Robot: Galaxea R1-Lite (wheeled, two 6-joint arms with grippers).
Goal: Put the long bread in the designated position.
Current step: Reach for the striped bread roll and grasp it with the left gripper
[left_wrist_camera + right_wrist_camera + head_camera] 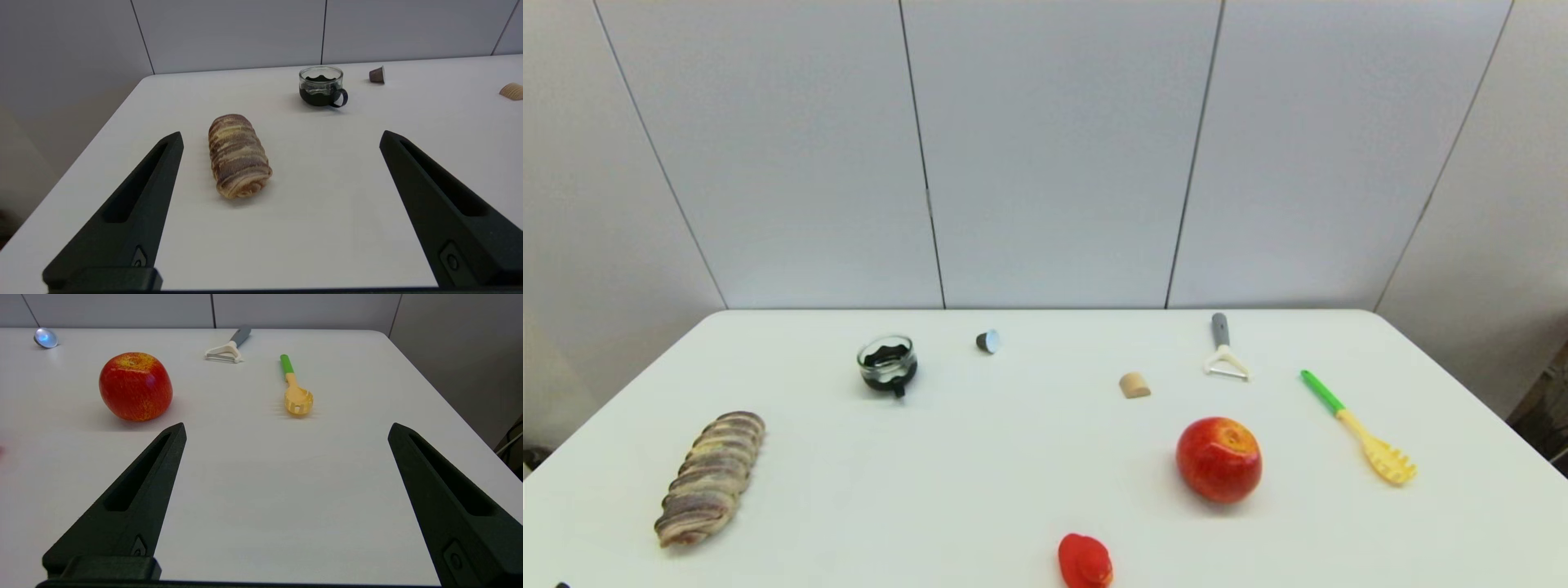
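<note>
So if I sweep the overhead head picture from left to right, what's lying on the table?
Long bread → glass cup → small capsule → red toy → cork block → apple → peeler → green-handled pasta spoon.

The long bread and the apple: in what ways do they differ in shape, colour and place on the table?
The long bread is elongated and ridged, striped brown and cream; the apple is round, smooth and red. The bread lies on the robot's left side of the table, the apple on the right. Both rest free, and no claw touches them.
</note>
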